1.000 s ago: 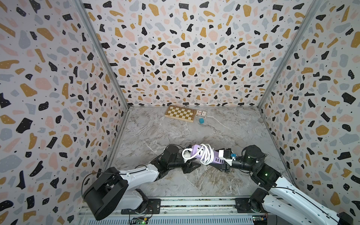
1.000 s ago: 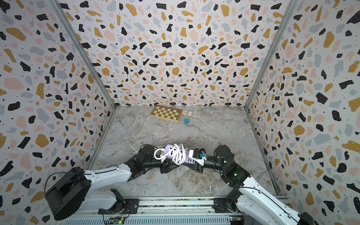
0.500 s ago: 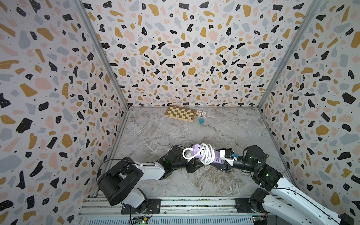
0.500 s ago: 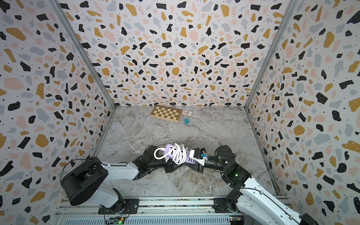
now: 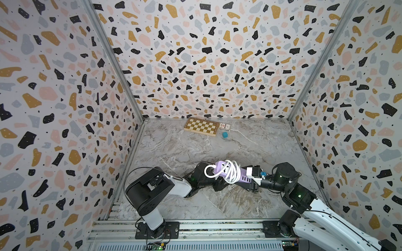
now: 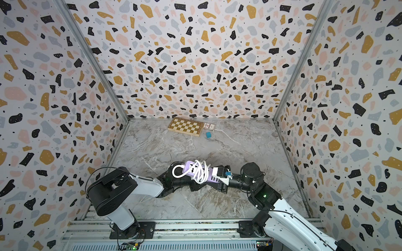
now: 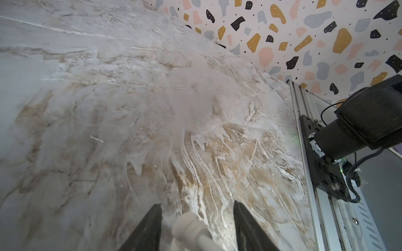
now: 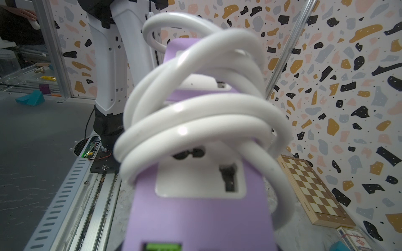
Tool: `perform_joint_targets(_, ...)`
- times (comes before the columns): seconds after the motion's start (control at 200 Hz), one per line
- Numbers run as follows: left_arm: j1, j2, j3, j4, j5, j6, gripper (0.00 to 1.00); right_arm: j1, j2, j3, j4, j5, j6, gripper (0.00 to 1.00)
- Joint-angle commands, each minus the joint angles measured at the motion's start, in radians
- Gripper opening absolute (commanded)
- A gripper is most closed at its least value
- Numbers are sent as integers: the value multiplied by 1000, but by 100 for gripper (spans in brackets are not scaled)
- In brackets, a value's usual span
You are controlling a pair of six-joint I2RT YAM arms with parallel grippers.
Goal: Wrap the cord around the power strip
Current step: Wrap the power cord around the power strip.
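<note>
The lilac power strip [image 5: 221, 167] [image 6: 191, 168] hangs well above the marble floor, and my right gripper [image 5: 250, 181] [image 6: 219, 181] is shut on its right end. Its fingers are hidden behind the strip [image 8: 195, 217] in the right wrist view. The thick white cord [image 5: 231, 173] [image 6: 201, 171] [image 8: 195, 117] is looped several times round the strip's middle, with one loose loop at the left end. My left gripper [image 5: 219, 184] [image 7: 196, 208] sits under the strip's left half. It is open, and the cord's white end [image 7: 189, 226] lies between its black fingers [image 7: 152, 221].
A chessboard [image 5: 201, 126], a small card box [image 5: 224, 126] and a teal cube [image 5: 225, 135] lie by the back wall. A thin pale line [image 5: 239, 133] runs right from them. The metal rail [image 5: 195, 226] borders the front, and patterned walls close three sides.
The left arm's big elbow joint has swung right and towards the strip, folding the arm. The strip, its loops and the right gripper have stayed where they were.
</note>
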Motion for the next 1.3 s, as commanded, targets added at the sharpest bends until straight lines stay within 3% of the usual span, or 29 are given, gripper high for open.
perform_joint_targets(0.0, -1, 21, 36, 50, 31, 3, 45, -2, -35, 65, 79, 4, 16, 0)
perform_joint_targets(0.185, -1, 19, 19, 47, 47, 3, 26, -8, -50, 61, 82, 75, 20, 0)
perform_joint_targets(0.395, -1, -73, 5, -57, 37, 38, 12, -76, -57, 50, 87, 206, 76, 0)
perform_joint_targets(0.511, -14, -186, 19, -258, 8, 113, 9, -160, -59, 49, 65, 319, 115, 0)
perform_joint_targets(0.621, -98, -303, 74, -560, -86, 275, 8, -269, -43, 55, 25, 395, 153, 0)
perform_joint_targets(0.756, -187, -414, 132, -822, -185, 402, 7, -442, 0, 49, -12, 397, 215, 0)
perform_joint_targets(0.846, -229, -493, 174, -963, -276, 470, 6, -496, 25, 49, -53, 395, 193, 0)
perform_joint_targets(0.996, -272, -626, 295, -1166, -401, 610, 5, -453, 70, 73, -185, 408, 97, 0)
perform_joint_targets(1.156, -274, -652, 492, -1323, -431, 765, 4, -221, 80, 42, -238, 519, 0, 0)
perform_joint_targets(1.291, -272, -589, 682, -1428, -474, 838, 2, -58, 104, 10, -252, 508, -46, 0)
